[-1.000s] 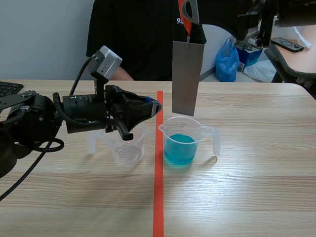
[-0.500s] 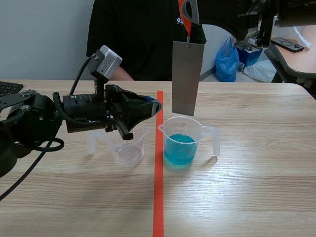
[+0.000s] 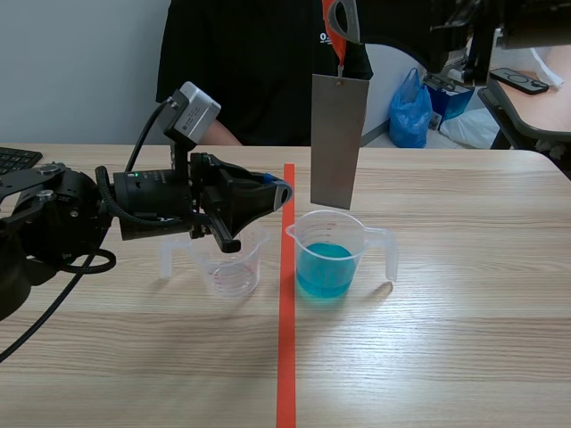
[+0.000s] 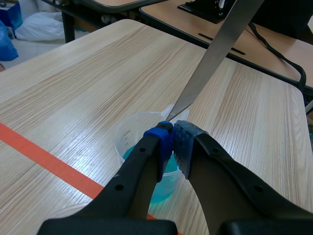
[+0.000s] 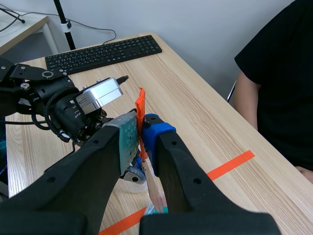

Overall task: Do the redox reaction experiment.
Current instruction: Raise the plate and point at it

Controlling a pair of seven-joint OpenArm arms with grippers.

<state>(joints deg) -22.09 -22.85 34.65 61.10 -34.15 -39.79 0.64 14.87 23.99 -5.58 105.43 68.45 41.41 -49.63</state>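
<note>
Metal plate (image 3: 337,141) hangs upright, long axis vertical, directly above the blue-liquid beaker (image 3: 332,254), so the dip looks straight down (right gripper (image 5: 141,128) is clamped on its orange clip (image 5: 140,104)). Left gripper (image 4: 172,139), closed and empty, sits beside the beaker.

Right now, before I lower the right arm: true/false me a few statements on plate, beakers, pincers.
1. The metal plate is dipped in the blue liquid. False: it hangs above the blue-liquid beaker, clear of the liquid.
2. The right pincer is shut on the orange clip. True.
3. The left pincer grips the empty beaker. False: it is shut on nothing; that beaker stands ungripped.
4. The tape line runs between the two beakers. True.
</note>
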